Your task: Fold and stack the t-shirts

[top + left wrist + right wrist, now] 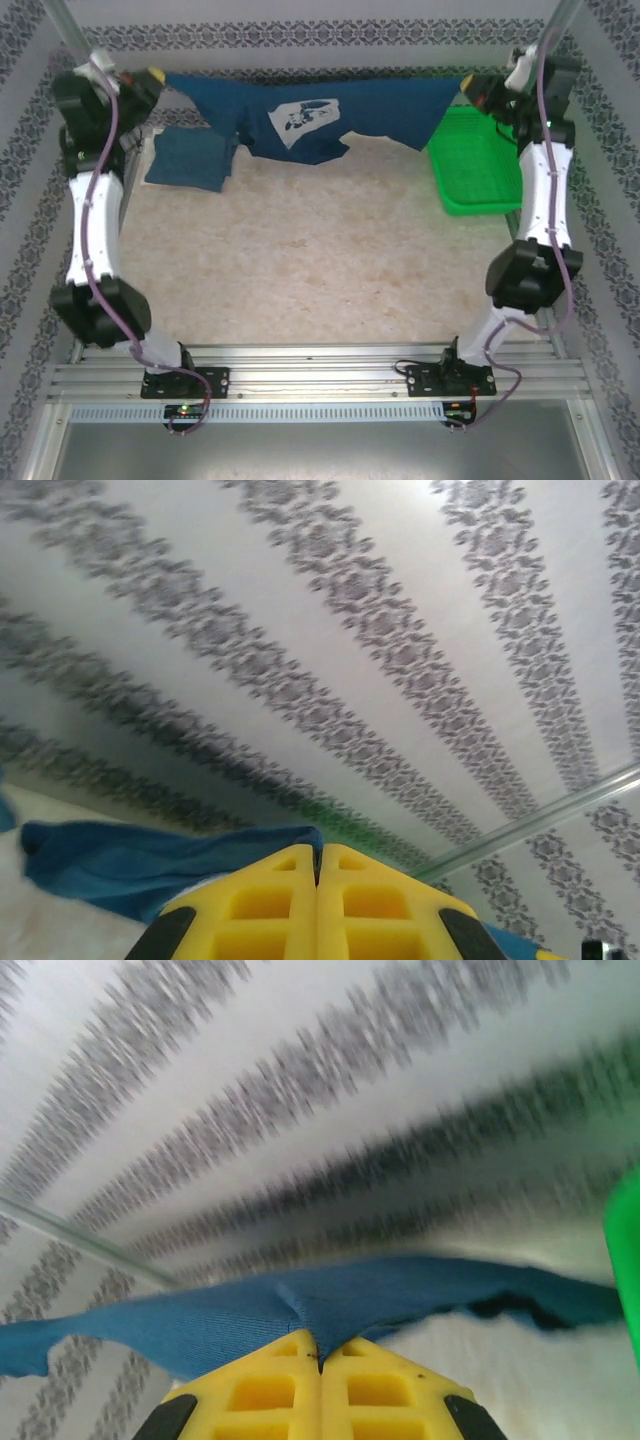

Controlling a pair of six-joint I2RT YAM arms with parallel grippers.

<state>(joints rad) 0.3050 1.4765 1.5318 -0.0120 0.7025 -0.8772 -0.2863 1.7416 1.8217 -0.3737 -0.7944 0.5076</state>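
Note:
A dark navy t-shirt (320,115) with a white print hangs stretched across the far end of the table, held up at both ends. My left gripper (155,78) is shut on its left end, and blue cloth (150,865) runs off to the left of the yellow fingers (280,910). My right gripper (470,85) is shut on the right end, with the cloth (350,1300) pinched between the yellow fingertips (390,1380). A folded teal-blue t-shirt (190,158) lies flat at the far left, below the left gripper.
A green mesh basket (472,160) sits at the far right, just below the right gripper. Patterned walls (320,40) close in the back and sides. The beige tabletop (310,260) stretches between the arms toward the near rail.

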